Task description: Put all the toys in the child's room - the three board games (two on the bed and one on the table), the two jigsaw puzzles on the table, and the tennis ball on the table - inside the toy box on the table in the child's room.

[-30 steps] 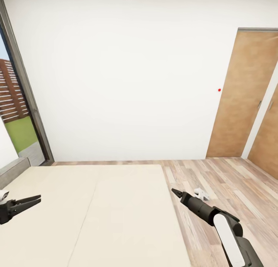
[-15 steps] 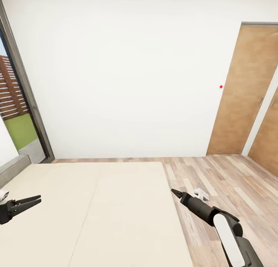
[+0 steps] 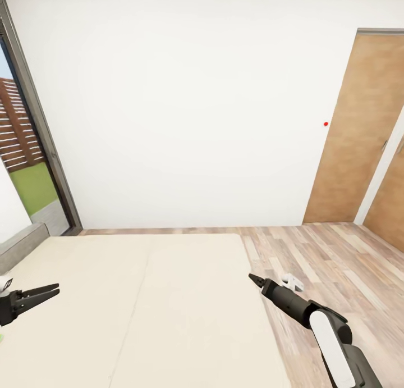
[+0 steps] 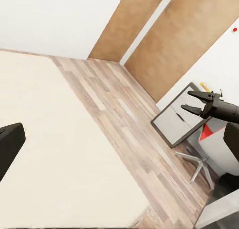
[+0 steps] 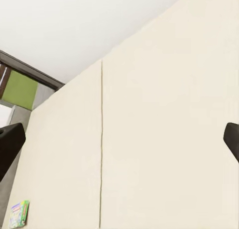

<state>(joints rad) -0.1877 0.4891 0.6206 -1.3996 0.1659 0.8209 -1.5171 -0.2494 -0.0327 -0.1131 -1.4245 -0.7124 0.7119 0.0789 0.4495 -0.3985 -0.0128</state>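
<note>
The bed [image 3: 168,309] with its two cream mattress halves lies low in front of me. In the right wrist view a pale green board game [image 5: 19,214] rests flat on the bed [image 5: 149,139] near one edge. A green sliver [image 3: 1,338] shows at the head view's left border. My left gripper [image 3: 49,294] hovers open over the bed's left part, holding nothing. My right gripper [image 3: 253,279] hangs open and holding nothing over the bed's right edge, and the left wrist view shows its fingers [image 4: 198,95] apart. The toy box, table, jigsaw puzzles and tennis ball are out of view.
Beyond the bed stands a white wall [image 3: 185,124] with a small red dot [image 3: 325,123]. Wood plank floor [image 3: 331,270] runs along the bed's right side to two brown doors [image 3: 350,135]. A dark-framed window [image 3: 28,146] is at the left. A grey-framed panel [image 4: 175,122] stands near the right arm.
The whole picture has shifted a little, so the camera has moved; the door now sits further right and more bed shows. Both arms keep their places in the picture.
</note>
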